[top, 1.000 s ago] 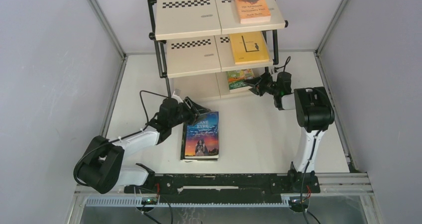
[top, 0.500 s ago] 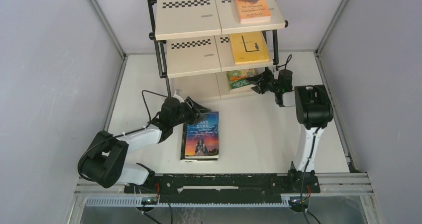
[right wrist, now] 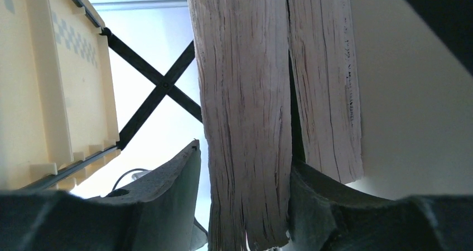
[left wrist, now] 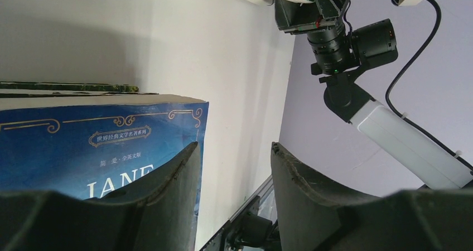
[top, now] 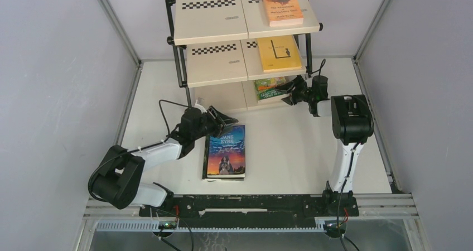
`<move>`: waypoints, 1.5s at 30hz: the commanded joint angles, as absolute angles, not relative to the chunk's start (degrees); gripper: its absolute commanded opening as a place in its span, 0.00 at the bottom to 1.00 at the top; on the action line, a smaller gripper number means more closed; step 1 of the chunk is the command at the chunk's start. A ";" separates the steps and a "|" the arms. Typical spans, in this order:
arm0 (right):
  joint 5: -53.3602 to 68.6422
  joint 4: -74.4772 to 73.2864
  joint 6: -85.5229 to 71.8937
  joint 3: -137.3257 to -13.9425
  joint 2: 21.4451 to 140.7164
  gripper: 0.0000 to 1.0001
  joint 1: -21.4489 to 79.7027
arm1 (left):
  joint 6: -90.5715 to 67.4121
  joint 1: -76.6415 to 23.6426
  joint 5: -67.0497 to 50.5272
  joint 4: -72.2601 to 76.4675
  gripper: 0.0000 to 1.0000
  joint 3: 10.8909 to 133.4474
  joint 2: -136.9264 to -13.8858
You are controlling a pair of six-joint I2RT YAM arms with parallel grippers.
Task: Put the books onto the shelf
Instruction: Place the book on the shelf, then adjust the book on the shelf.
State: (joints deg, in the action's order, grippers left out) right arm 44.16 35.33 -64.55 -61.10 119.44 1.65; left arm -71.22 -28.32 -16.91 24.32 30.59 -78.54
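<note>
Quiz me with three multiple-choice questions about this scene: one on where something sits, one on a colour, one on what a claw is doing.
1. On which tier of the shelf does the orange book lie?
A) bottom B) top C) middle
2. What colour is the middle-tier book?
A) red B) purple C) yellow
3. What state is the left gripper in?
A) open, holding nothing B) clamped on a book C) out of sight

Answers:
1 B: it lies flat on the right half of the top board.
2 C: its cover is plain yellow.
3 A: its wrist view shows an empty gap between the two fingers.
</note>
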 commanded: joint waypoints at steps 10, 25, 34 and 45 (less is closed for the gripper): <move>43.42 24.84 -56.20 -62.74 114.10 0.59 1.73 | -71.93 -28.48 -17.47 26.81 0.54 33.43 -77.23; 39.13 21.07 -53.36 -58.78 109.09 0.61 1.25 | -72.21 -28.96 -17.06 26.82 0.54 31.74 -74.76; 37.04 18.67 -50.73 -56.84 106.32 0.63 1.03 | -72.49 -29.77 -16.36 26.89 0.54 31.30 -73.98; 30.84 13.37 -45.15 -54.79 99.68 0.57 1.11 | -72.76 -30.87 -15.28 26.82 0.54 30.84 -73.47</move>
State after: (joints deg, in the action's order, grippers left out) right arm 34.48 15.14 -49.23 -54.70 103.74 1.26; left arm -72.12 -30.28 -16.27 24.75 30.59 -75.18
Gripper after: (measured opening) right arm 0.609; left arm 0.541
